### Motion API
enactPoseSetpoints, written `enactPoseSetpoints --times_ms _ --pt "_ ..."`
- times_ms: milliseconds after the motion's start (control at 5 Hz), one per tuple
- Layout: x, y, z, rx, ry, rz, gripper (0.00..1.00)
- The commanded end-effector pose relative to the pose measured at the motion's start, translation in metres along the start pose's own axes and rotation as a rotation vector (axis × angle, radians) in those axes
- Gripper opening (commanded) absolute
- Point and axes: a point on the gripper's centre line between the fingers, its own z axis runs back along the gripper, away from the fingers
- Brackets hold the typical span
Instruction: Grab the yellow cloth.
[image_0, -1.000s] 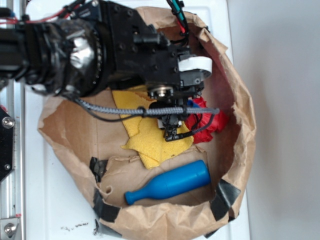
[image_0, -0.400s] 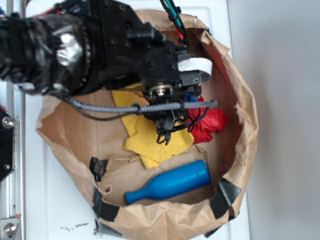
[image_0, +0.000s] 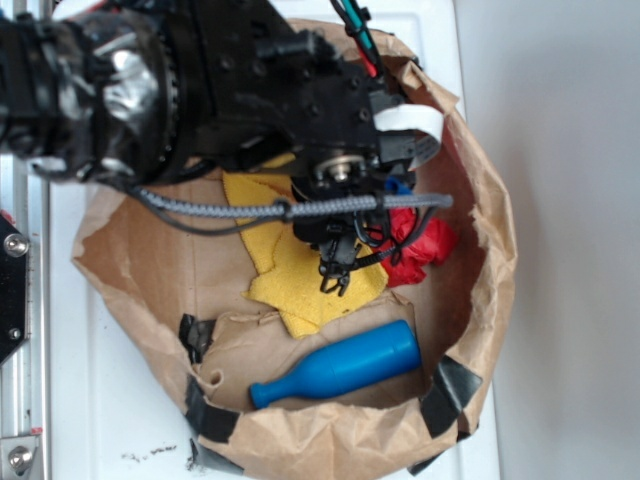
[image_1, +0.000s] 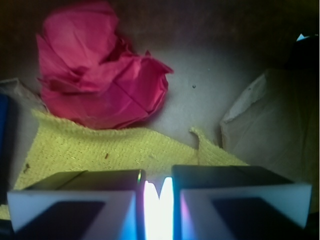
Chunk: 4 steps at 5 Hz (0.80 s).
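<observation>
Gripper (image_1: 159, 192) nearly pressed together, only a thin bright slit between the two pale blocky pads, nothing seen pinched in it; poised low over the yellow cloth (image_1: 100, 150), tips pointing down at its middle in the exterior view (image_0: 335, 278)

Just beyond the pads, lying flat on the bag floor: the yellow cloth, a coarse terry weave with ragged, pointed edges and a small upturned corner. Looks light, limp and grippy rather than slick; likely to drape and bunch instead of holding shape, and in no danger of breaking. Best taken at a raised fold or that upturned corner, jaws spread first and pressed down into the pile so that fabric gathers between the pads; a flat spot would probably give little to bite on

Touching its far edge, a smaller red paper wad (image_1: 95, 80), crumpled into sharp creases, close enough to be snagged by mistake

Farther off in the exterior view, a smooth blue plastic bottle (image_0: 340, 370) on its side, all inside a torn, rolled-down brown paper bag (image_0: 480, 300) patched with black tape (image_0: 445, 395)
</observation>
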Motion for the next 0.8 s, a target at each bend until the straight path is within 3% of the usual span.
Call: enactPoseSetpoints --times_ms 0,200,400,600 --pt "0.019 0.022 0.047 -0.043 -0.064 -0.008 0.15" --pt "0.014 0.028 0.036 0.003 -0.074 -0.028 1.0" --pt "0.006 0.036 0.019 0.041 -0.091 -0.066 1.0" --pt "0.001 0.048 0.013 0.04 -0.086 -0.099 1.0"
